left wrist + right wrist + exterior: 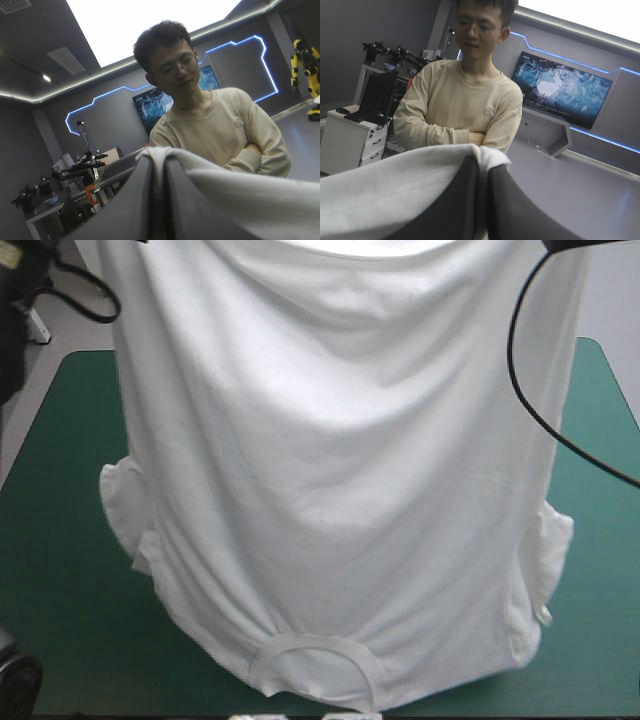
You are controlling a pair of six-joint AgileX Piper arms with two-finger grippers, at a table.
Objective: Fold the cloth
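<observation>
High view: T-shirt [330,460], white, lifted and hanging spread above the teal-green cover [60,580]; collar [320,660] lowest, by the table's near edge; one sleeve at each side.
Left wrist view: left gripper [161,161], black fingers all but closed, pinching the shirt's fabric.
Right wrist view: right gripper [482,167], fingers likewise pinched on the fabric.

High view: I lose T-shirt [340,460] top past edge, table [60,570] middle hidden behind it. Pinched cloth buried inside left gripper [160,172], right gripper [483,172].
</observation>
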